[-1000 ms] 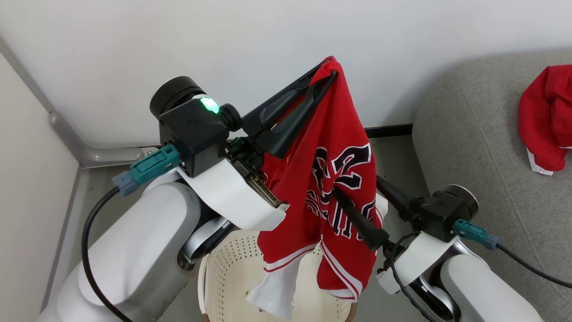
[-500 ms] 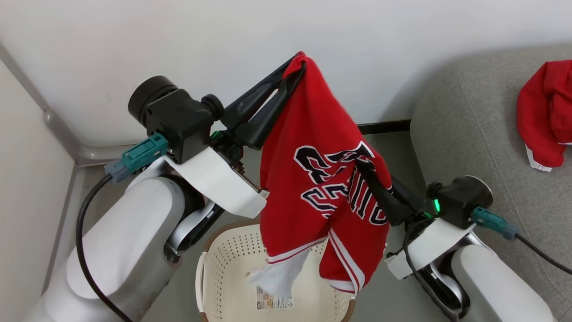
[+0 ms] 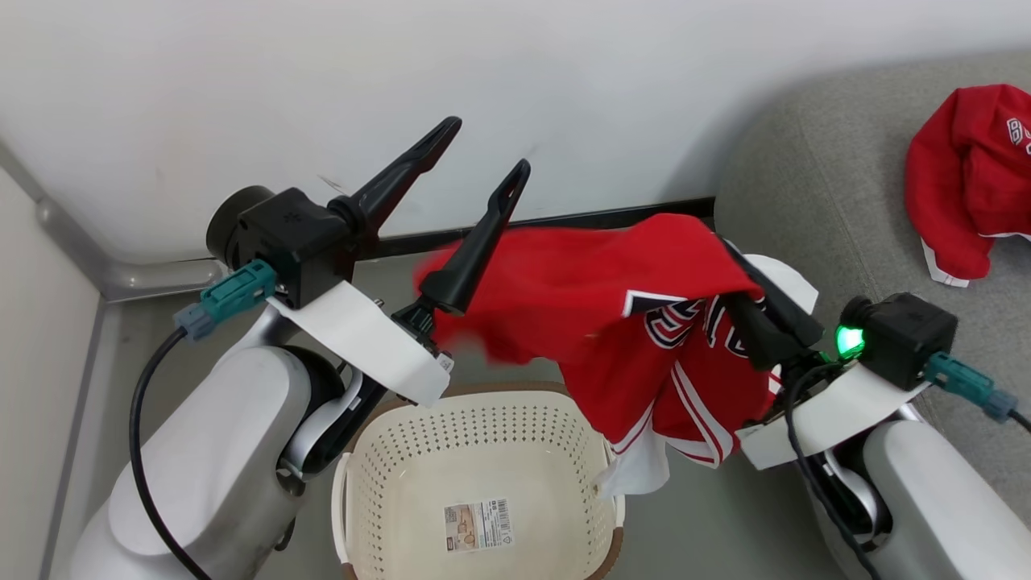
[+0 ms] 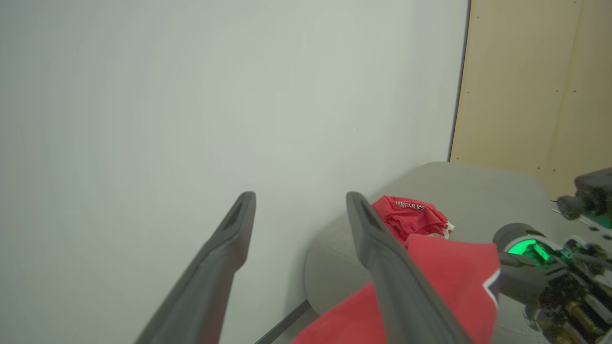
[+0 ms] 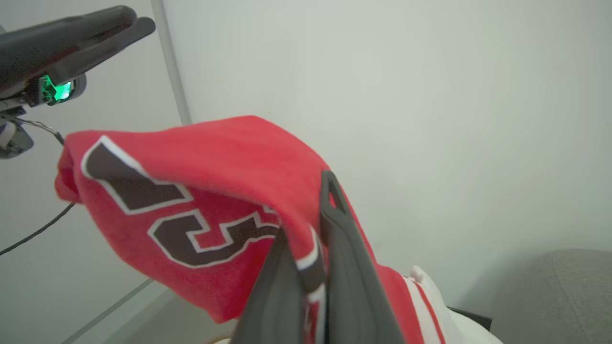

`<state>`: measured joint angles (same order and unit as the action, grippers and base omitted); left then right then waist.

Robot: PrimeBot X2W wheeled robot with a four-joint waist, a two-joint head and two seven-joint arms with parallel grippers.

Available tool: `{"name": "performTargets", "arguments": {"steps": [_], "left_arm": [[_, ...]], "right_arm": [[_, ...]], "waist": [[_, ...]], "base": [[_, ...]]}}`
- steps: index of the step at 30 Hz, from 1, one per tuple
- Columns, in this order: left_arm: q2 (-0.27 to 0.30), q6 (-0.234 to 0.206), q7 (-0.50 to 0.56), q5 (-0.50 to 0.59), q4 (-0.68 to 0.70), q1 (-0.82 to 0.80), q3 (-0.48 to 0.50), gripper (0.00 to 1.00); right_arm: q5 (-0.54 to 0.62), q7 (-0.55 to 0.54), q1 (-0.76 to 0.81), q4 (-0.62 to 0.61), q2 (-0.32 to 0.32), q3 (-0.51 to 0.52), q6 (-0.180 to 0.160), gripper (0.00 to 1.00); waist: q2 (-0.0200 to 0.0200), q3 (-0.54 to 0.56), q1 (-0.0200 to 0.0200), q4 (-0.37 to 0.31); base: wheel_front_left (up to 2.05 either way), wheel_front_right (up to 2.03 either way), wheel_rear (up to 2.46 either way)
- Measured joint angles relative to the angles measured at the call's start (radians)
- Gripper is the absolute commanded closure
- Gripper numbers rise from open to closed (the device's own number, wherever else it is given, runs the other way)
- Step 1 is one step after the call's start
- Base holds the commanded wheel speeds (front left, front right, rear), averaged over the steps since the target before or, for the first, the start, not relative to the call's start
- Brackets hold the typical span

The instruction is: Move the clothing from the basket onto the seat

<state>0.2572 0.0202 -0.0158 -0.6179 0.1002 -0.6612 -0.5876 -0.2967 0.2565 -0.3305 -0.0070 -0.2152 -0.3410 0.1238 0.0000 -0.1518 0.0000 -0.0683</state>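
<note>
Right end effector, clamped on the jersey, sits nearer the seat at frame right; left end effector gapes empty.

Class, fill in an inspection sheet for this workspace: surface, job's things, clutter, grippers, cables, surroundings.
Surface: grey floor under the basket.
Job's things: jersey hangs from the right gripper, over the basket's right rim; second red garment lies on the seat; basket holds no clothing, only a label.
Clutter: nothing seen.
Grippers: left gripper open, holding nothing; right gripper shut on the jersey.
Cables: left-arm cable and right-arm cable, both black, loop freely.
Surroundings: white wall, black skirting.
</note>
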Motion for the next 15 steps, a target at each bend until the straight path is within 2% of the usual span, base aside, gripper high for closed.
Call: {"name": "performTargets", "arguments": {"steps": [15], "left_arm": [[0.015, 0.011, -0.01, -0.008, -0.002, 0.037, -0.017, 0.0]], "right_arm": [[0.019, 0.0, 0.044, -0.08, -0.002, 0.115, 0.0, 1.0]], "waist": [[0.0, -0.027, 0.0, -0.073]], "base": [[0.0, 0.0, 0.0]]}}
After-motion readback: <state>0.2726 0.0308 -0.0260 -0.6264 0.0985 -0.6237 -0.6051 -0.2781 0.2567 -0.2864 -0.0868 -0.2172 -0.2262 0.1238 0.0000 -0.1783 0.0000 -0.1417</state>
